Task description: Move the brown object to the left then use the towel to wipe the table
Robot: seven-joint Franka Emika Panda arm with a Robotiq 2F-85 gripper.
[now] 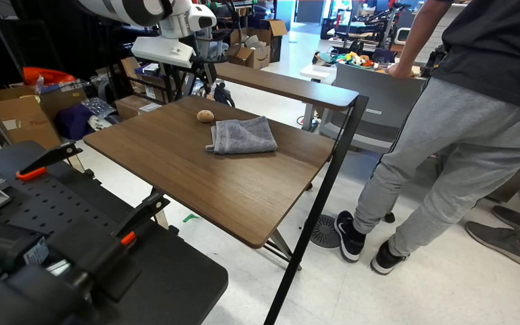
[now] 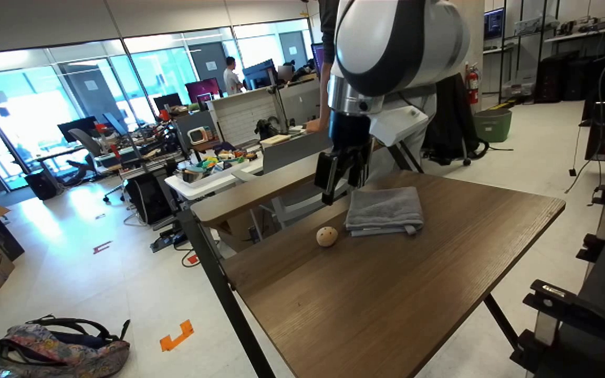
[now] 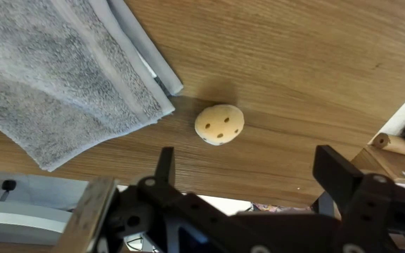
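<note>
1. Pale floor [image 1: 251,289] and a cluttered workroom surround the table [image 1: 174,153], which has a brown wood-grain top.
2. On that table sits the brown lump [image 3: 219,124], just beside one corner of the grey towel [image 1: 244,137] and apart from it.
3. Slightly longer than it is thick, the lump has its long axis lying nearly crosswise in the wrist view. Both ends are blunt, so I cannot tell which way it points.
4. The towel is folded into a rough rectangle, its longer side running more or less across the picture in both exterior views. In the wrist view, one hemmed corner points at the lump.
5. Above the table hangs the gripper [image 3: 246,156], its two fingers released and spread wide. Between them in the wrist view, and a little beyond their tips, shows the lump, touched by neither.
6. Along one edge of the table runs a narrow wooden shelf [image 1: 282,85], met at its end by a black post [image 1: 317,207].
7. Beyond the shelf stands a grey chair [image 1: 382,97], with a person [image 1: 458,126] in grey trousers next to it. Two grey shoes [image 1: 497,243] of someone else show at the picture's edge.
8. Near the opposite side of the table, a black bench [image 1: 188,275] bears two clamps [image 1: 45,160].
9. Counted: one lump with at least four dark spots, one towel, one table, and one flowered backpack [image 2: 87,357] on the floor.
</note>
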